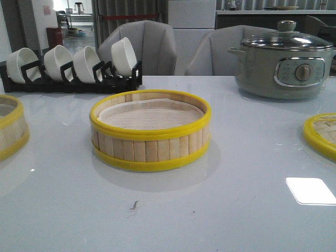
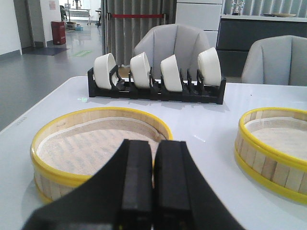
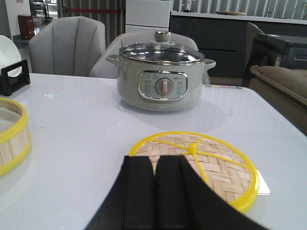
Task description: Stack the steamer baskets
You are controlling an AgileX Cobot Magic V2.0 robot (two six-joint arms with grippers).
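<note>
Front: centre steamer basket (image 1: 150, 131) sits mid-worktop (image 1: 220, 210), upright, white liner inside. Second steamer basket (image 1: 11, 126) at its 9 o'clock, cut by the frame edge, well apart. Woven lid (image 1: 321, 134) at 3 o'clock, also cropped. Bowl rack (image 1: 73, 68) at 11 o'clock, electric pot (image 1: 286, 63) at 2 o'clock. No arms in this view.

Left wrist: left gripper (image 2: 153, 191) has its fingers pressed together, holding nothing. Second basket (image 2: 96, 148) lies just beyond the fingertips; centre basket (image 2: 273, 148) off to the side, rack (image 2: 156, 81) behind.

Right wrist: right gripper (image 3: 154, 196) likewise closed, empty, hovering near the lid (image 3: 196, 165); pot (image 3: 160, 79) behind it, centre basket's edge (image 3: 13, 136) visible.

Stacking not started. My read: baskets are light, fairly stiff, slat walls thin. Pinch the wall across the top rim, one finger inside, one outside; rim looks smooth, may slip. Liner is loose, could lift or snag. Fingers need to open first.
</note>
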